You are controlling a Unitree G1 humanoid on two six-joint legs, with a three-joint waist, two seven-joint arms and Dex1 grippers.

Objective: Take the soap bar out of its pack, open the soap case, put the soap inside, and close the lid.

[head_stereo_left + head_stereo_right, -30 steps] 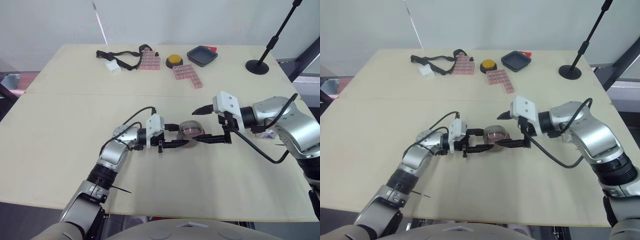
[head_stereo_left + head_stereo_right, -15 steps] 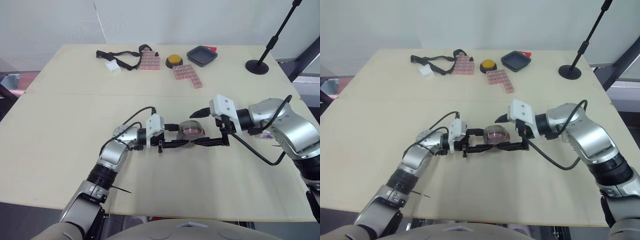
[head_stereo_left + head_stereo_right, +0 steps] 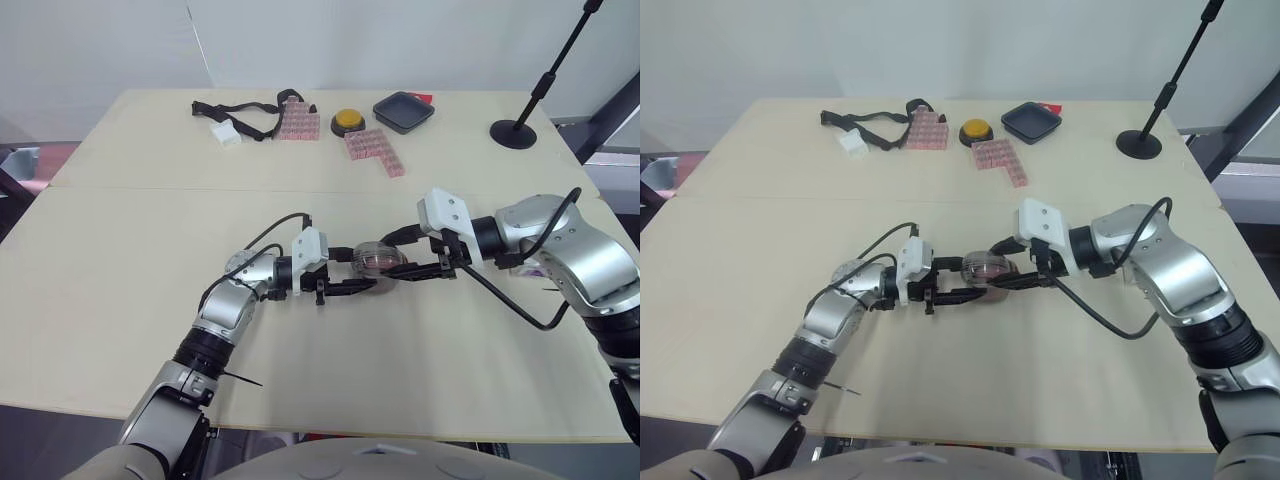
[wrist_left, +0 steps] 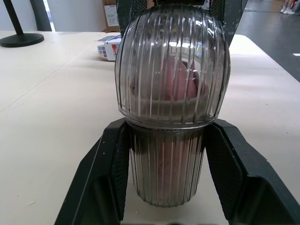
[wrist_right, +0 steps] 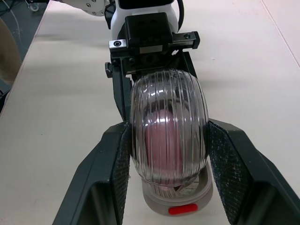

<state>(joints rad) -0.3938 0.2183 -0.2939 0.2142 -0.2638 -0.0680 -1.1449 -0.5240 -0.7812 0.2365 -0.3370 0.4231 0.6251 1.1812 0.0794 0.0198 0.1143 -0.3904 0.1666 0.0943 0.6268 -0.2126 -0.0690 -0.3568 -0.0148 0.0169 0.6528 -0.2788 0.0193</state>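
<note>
- Head views: the left gripper (image 3: 362,270) and the right gripper (image 3: 396,258) meet fingertip to fingertip over the table (image 3: 120,300). The soap case (image 3: 378,257) sits between the two sets of fingertips, touching both.
- Left wrist view: the left fingers (image 4: 105,180) are clamped on the ribbed lower half of the case, one on each flank. The domed lid (image 4: 172,61) sits directly above the fingertips, resting on the base. The pink soap bar (image 4: 176,82) shows through the ribbed wall, inside the case.
- Right wrist view: the right fingers (image 5: 112,178) are closed against the two sides of the lid. The base rim with its red catch (image 5: 183,209) lies just below the dome, between the fingertips. The left gripper stands straight ahead, beyond the case.
- Step in hand, as judged: closing the lid. The soap is already in the case.
- Next move, as judged: the right gripper needs to press the lid squarely toward the base while the left gripper braces it. Whether the catch has engaged cannot be told.
</note>
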